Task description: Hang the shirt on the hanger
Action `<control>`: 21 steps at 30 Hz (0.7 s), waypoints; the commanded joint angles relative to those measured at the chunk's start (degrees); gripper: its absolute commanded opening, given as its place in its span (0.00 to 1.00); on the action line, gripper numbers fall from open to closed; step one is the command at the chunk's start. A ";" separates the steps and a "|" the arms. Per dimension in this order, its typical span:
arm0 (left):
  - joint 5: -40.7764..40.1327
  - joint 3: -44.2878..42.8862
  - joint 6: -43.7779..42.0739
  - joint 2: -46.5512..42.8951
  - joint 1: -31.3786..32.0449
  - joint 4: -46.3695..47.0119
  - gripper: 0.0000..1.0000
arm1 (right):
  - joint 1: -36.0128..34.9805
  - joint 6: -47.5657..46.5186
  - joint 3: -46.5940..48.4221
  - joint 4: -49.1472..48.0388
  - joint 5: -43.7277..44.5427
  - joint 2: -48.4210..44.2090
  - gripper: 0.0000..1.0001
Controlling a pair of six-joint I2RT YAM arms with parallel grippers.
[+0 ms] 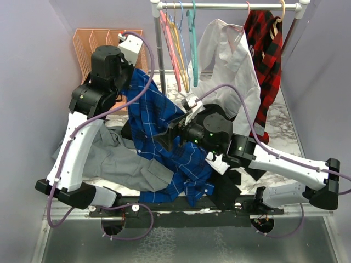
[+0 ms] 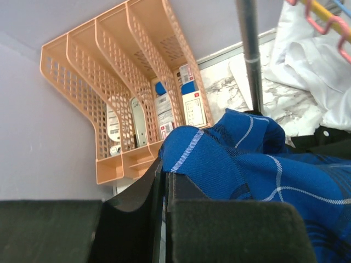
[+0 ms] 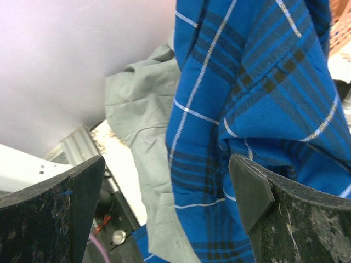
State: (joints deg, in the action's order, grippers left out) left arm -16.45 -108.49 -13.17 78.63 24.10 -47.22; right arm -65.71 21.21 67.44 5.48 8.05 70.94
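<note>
The left pincer (image 2: 164,178) is clamped on a fold of the blue plaid shirt (image 1: 156,118), holding it raised above the marble tabletop (image 1: 288,123). The right pincer (image 3: 164,181) gapes wide, facing the draped shirt. The teal hanger (image 1: 192,30) hangs on the rail (image 1: 230,6) behind

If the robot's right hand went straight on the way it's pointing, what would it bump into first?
Probably the blue plaid shirt, which hangs right ahead of the open right hand, in line with the gap between its fingers. The grey shirt looks farther back, though depth is unclear.
</note>
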 commanded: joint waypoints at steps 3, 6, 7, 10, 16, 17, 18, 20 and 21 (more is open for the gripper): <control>-2.33 -4.02 6.68 1.93 -3.38 -0.84 0.00 | -7.62 -13.86 5.69 0.43 6.43 6.95 0.96; 0.11 -3.88 8.14 2.42 -3.89 -1.37 0.00 | -14.87 -25.61 9.11 2.88 19.59 14.32 0.96; 1.09 -3.73 8.66 2.55 -4.00 -1.47 0.00 | -16.54 -29.30 9.11 1.92 24.72 16.39 0.97; 2.18 -3.43 9.49 2.79 -4.10 -1.56 0.00 | -18.97 -36.16 6.45 -5.35 35.50 19.95 0.97; 5.20 -0.51 11.11 1.77 -4.25 0.16 0.00 | -19.02 -34.54 2.65 -9.19 45.47 22.17 0.93; 5.31 0.18 11.22 1.58 -4.25 0.60 0.00 | -19.02 -33.88 2.08 -9.14 47.84 22.78 0.93; 5.44 0.82 11.30 1.36 -4.24 0.90 0.00 | -19.04 -33.72 1.62 -9.65 50.73 23.44 0.92; 5.64 1.96 11.32 0.97 -4.24 1.36 0.00 | -19.01 -33.69 0.77 -10.88 55.45 24.76 0.92; 5.93 2.52 11.33 0.79 -4.30 1.67 0.00 | -19.01 -33.84 0.44 -11.85 56.75 25.26 0.92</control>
State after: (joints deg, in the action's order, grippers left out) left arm -12.84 -107.61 -3.33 81.43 20.21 -48.42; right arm -84.73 -11.92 69.45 -0.56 50.59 93.69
